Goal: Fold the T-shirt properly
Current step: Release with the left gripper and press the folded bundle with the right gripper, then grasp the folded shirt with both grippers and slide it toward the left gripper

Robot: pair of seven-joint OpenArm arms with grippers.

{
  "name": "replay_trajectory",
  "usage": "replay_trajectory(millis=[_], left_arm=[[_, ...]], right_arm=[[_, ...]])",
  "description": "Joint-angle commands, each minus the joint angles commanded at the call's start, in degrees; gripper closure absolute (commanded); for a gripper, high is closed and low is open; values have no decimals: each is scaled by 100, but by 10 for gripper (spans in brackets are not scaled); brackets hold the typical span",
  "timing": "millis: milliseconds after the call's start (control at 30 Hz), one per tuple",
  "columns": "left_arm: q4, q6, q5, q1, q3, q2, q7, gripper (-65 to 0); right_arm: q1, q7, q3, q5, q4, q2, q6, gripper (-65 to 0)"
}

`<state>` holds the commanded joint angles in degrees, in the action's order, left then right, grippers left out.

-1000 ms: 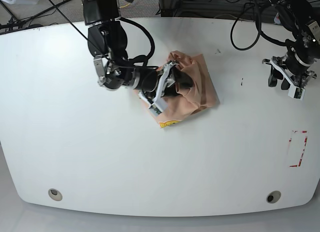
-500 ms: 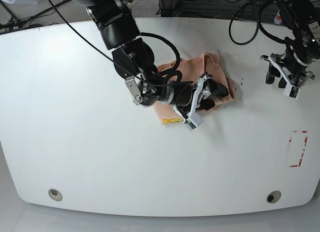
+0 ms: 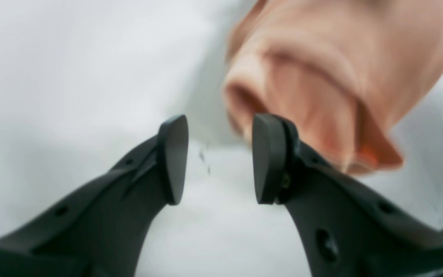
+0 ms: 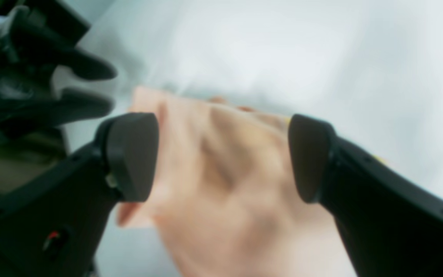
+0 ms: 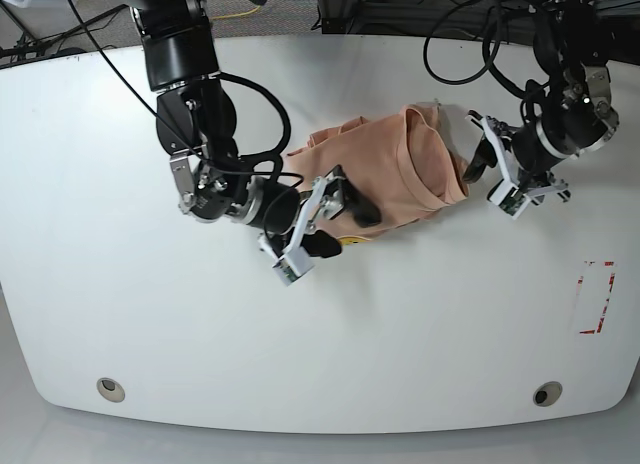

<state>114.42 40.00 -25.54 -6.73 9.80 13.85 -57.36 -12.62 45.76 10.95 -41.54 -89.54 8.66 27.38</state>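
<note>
Both pincers, left (image 5: pixel 487 174) and right (image 5: pixel 336 220), gape beside the bunched T-shirt (image 5: pixel 395 174), lying crosswise.

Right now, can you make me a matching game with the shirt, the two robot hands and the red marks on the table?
Column one:
1. T-shirt
2. left end effector
3. right end effector
4. red tape marks

Column two:
A. near the table's right edge in the base view
B. open, at the shirt's right end in the base view
C. peach, bunched up in the middle of the table
D. open, at the shirt's left end in the base view

Pairs: 1-C, 2-B, 3-D, 4-A
</note>
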Motion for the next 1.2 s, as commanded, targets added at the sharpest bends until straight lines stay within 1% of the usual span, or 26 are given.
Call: replay_trajectory(millis=[67,133,233,267,367,400,433,500,633,667,733,767,800,867,933,1033,1067,1133,1200], left_arm=[[-9,0,-18,70,-316,-79,0,-244],[-18,0,26,70,-580,-211,0,-244],[-132,0,26,79,-914,-352,0,-244],[-185,0,26,79,-958,-360,0,-244],[-431,0,26,88,-967,-360,9,-244],[-519,0,26,88,-967,-343,9,-244],[-659,0,26,167,-958,-325,9,-244],[-941,0,26,281,-853,-290,9,-244],[-1538,0,18,484,-651,-132,35,-244],[-1609,0,18,527,-642,-105,79,-244],[-1767,0,18,598,-651,-9,308,-244],[-1829,0,18,607,-659,53,448,-244],[-1881,0,26,633,-659,88,545,-244],[-2092,0,35,712,-668,176,738,-244],[-2338,0,35,870,-721,273,888,-244],[-2312,0,-26,976,-756,536,905,-244],[-2119,0,-26,976,-730,624,905,-244],[-1705,0,-26,976,-677,703,905,-244],[-1345,0,-26,914,-624,703,905,-244]], right_arm=[[-88,-35,-35,0,229,97,0,-368],[-229,-35,-26,9,466,105,-9,-301],[-457,-44,-26,9,967,88,-9,-214],[-527,-70,-18,9,1108,79,-9,-200],[-703,-369,79,167,1688,-9,-9,-197],[-738,-484,158,290,1864,-62,-9,-197],[-809,-677,264,527,2066,-105,-9,-197],[-835,-949,334,862,2374,-132,18,-197],[-853,-1407,325,1222,2963,-229,35,-197],[-853,-1477,316,1248,3024,-229,35,-197],[-853,-1688,334,1310,3191,-211,44,-197],[-853,-1767,325,1345,3279,-211,88,-197],[-862,-1820,316,1363,3314,-211,167,-197],[-870,-1837,308,1363,3314,-141,325,-193],[-870,-1802,308,1204,3182,18,378,-189],[-862,-1459,308,862,2637,185,360,-189],[-853,-1301,308,765,2409,255,325,-189],[-853,-1099,308,659,2084,334,316,-189],[-853,-888,308,607,1820,360,316,-189]])
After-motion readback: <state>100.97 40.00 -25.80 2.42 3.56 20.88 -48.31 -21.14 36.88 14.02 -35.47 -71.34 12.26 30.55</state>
